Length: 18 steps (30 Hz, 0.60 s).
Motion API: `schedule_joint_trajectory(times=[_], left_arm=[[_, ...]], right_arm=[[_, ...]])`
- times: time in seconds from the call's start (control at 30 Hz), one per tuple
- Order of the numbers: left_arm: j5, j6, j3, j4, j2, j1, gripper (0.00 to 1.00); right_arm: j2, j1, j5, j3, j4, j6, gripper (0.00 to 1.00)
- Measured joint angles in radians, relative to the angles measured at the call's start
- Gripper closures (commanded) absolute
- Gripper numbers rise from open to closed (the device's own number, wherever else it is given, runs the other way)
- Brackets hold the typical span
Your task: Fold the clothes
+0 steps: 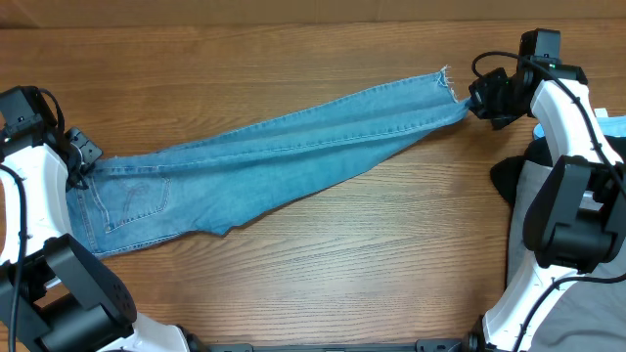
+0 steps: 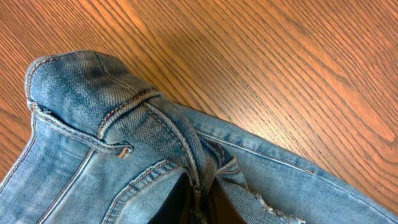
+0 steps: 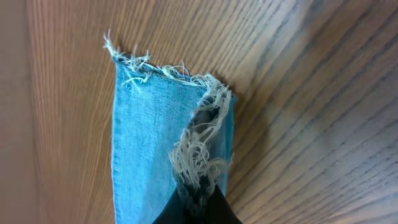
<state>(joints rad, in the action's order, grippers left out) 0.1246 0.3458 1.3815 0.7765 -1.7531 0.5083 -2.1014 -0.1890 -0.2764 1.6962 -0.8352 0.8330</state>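
Observation:
The clothes in play are light-blue denim jeans (image 1: 293,147), stretched flat in a long diagonal from lower left to upper right. My left gripper (image 1: 83,166) is at the waist end and is shut on the waistband by the back seam. The left wrist view shows its jaws (image 2: 199,208) pinching that seam of the jeans (image 2: 93,93). My right gripper (image 1: 474,101) holds the ankle end. In the right wrist view its jaws (image 3: 199,208) are shut on the frayed hem (image 3: 199,155) of the jeans (image 3: 143,137).
At the right edge lie other clothes under the right arm: a black garment (image 1: 504,181), grey trousers (image 1: 597,313) and a pale-blue top (image 1: 614,127). The wooden table (image 1: 342,254) shows bare in front of and behind the jeans.

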Motion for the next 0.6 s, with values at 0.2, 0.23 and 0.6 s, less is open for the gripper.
schedule_joint_trajectory(times=[0.2, 0.23, 0.6], left_arm=[[0.003, 0.000, 0.000, 0.000, 0.000, 0.000, 0.89], [0.003, 0.000, 0.000, -0.001, 0.000, 0.000, 0.89], [0.030, 0.000, 0.000, -0.006, 0.000, 0.005, 0.75]], right_arm=[[0.000, 0.002, -0.007, 0.000, 0.036, 0.001, 0.96], [-0.002, 0.003, -0.008, 0.000, 0.044, 0.001, 0.91], [-0.007, 0.012, -0.031, 0.001, 0.090, -0.143, 0.04]])
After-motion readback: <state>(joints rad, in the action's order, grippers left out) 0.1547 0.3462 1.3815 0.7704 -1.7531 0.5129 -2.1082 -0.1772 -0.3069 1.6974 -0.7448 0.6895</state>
